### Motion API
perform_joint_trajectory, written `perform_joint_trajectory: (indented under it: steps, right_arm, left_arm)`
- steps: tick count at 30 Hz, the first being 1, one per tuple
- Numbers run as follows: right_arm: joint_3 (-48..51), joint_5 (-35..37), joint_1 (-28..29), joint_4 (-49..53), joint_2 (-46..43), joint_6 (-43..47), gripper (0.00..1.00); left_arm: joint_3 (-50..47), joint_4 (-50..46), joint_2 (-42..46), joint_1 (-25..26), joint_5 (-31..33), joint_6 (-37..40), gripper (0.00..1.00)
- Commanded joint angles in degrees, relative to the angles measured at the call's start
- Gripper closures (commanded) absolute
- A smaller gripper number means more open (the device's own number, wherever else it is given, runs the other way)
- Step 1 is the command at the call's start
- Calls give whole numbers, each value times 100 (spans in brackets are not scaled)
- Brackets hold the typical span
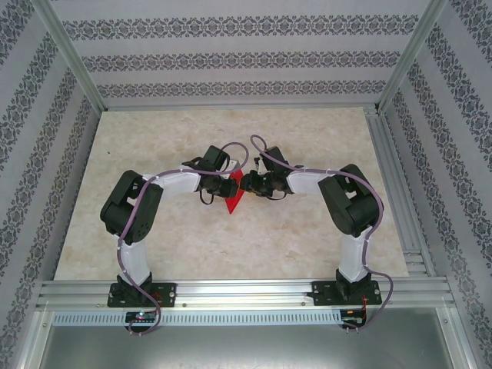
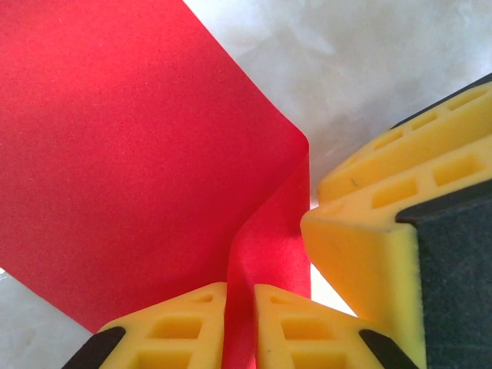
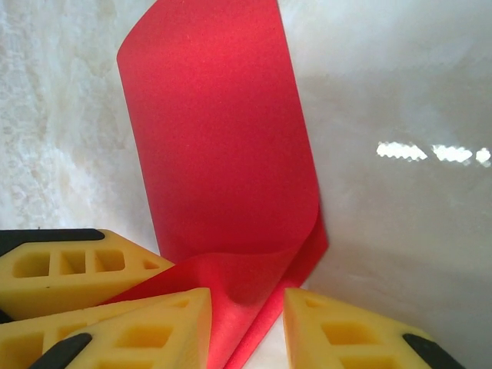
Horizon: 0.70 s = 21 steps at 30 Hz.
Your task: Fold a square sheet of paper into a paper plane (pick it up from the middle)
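- Left jaws are slightly open around the square sheet of paper [image 2: 138,154]. A narrow red strip runs through the slit between them, and the rest fans out ahead of them and to their left.
- Right jaws are parted a little, with a curled red fold sitting in the gap. I can't tell if they pinch it or just straddle it.
- The two sets of jaws meet tip to tip, almost touching, with the sheet between them curved, not flat.
- Under the jaws is a pale marbled tabletop [image 1: 154,231], glossy, with glare to the right of the right jaws.
- Around it are striped patterned walls [image 1: 231,61], with an aluminium rail [image 1: 246,292] at the near edge.
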State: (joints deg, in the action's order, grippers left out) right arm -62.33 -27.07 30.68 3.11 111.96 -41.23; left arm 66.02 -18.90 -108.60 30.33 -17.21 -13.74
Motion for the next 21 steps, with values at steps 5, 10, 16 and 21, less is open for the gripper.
perform_joint_trajectory:
  steps: [5,10,16,21]
  right_arm:
    - [-219,305,105,322,164,236,69]
    - [-277,386,123,414,237,196,70]
    - [-312,497,121,512,306,99,70]
    - [-366,629,131,695,367,37,70]
  left_arm:
    - [97,147,-94,-83,-51,60,83]
    - [14,213,-39,-103,-93,-13,83]
    - [-133,358,58,-143,-267,-154,80]
    - [-310,568,230,-202,-416,-349,77]
